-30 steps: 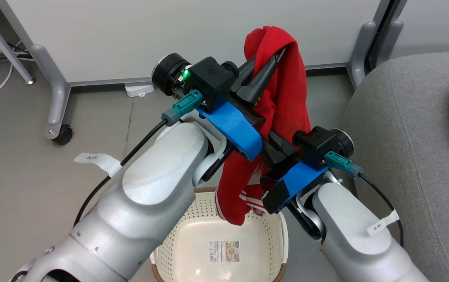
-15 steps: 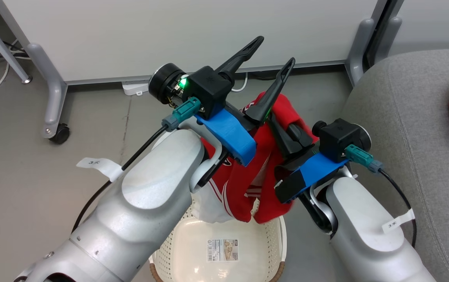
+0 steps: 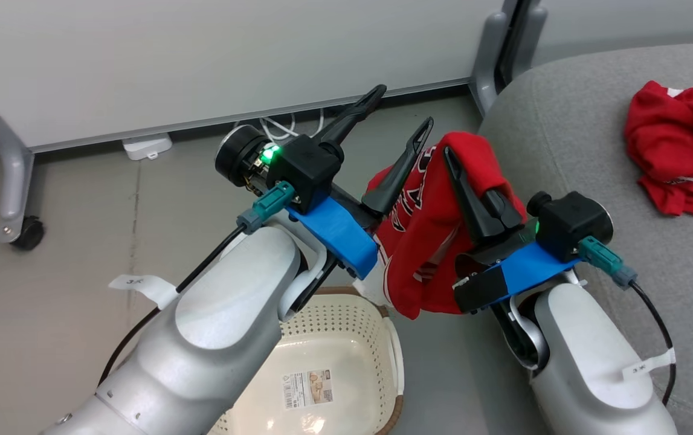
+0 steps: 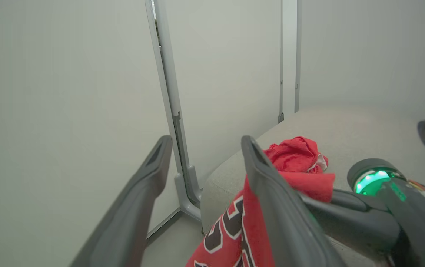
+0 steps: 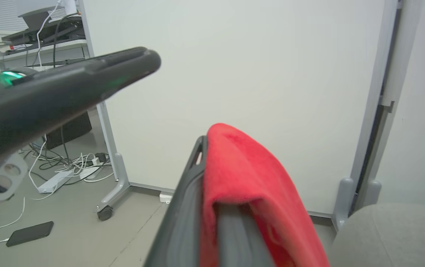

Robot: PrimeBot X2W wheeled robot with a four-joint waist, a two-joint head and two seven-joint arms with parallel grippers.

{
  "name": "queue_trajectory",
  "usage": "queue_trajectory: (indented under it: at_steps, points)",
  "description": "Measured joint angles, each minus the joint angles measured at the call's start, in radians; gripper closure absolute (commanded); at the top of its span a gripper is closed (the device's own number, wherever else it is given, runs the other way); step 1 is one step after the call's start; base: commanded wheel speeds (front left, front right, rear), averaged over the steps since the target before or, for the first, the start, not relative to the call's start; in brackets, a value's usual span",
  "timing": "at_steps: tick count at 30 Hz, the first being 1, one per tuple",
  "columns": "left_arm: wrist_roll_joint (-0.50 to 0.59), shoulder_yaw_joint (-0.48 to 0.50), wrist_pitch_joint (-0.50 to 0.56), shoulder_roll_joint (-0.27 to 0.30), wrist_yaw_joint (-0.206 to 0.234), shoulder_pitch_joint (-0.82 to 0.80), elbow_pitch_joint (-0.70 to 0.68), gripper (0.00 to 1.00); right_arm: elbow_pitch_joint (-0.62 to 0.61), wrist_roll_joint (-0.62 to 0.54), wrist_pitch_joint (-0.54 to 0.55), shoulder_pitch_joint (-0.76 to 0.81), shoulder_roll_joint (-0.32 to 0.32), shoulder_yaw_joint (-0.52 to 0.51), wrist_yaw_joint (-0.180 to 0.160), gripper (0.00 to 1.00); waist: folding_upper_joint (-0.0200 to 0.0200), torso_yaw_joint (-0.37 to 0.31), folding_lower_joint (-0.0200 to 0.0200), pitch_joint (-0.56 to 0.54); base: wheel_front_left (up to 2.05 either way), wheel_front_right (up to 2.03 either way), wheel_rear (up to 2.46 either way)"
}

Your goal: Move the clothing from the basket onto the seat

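Clamping red shirt (image 3: 425, 241) in right gripper (image 3: 464, 175) beside sofa (image 3: 564, 151) | left gripper (image 3: 403, 107) spread wide, empty | second shirt (image 3: 678, 145) on sofa

White cable tag (image 3: 641, 367) shows a "3"; clothing (image 3: 425, 254) lettering unreadable.

Colour log: garments, sofa, basket, tools.
Lettered garment (image 3: 425, 235): bright red, black characters edged white, white stripes. Second garment (image 3: 672, 145): same red, white edge. Sofa (image 3: 564, 133): light grey. Basket (image 3: 346, 317): cream-white, perforated wall, brown woven-look rim, printed label in base. Left tool (image 3: 403, 109), right tool (image 3: 466, 158): black fingers, blue mounts, green lamps. Floor (image 3: 80, 254): plain grey.
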Motion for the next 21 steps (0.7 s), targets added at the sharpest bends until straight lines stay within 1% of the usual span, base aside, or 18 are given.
queue_trajectory:
  at_steps: [8, 21]
  points:
    - [0.013, -0.015, -0.001, 0.001, 0.001, 0.016, -0.014, 0.0, -0.057, -0.056, 0.0, 0.067, -0.006, -0.074, 0.0, 1.0, 0.0, -0.096, 0.0, 0.021, 0.0, 0.0, 0.0]
    - [0.022, -0.055, -0.001, -0.014, -0.007, 0.05, -0.017, 0.0, -0.148, -0.067, 0.0, 0.198, -0.012, -0.165, 0.0, 1.0, 0.0, -0.248, 0.0, 0.031, 0.0, 0.0, 0.0]
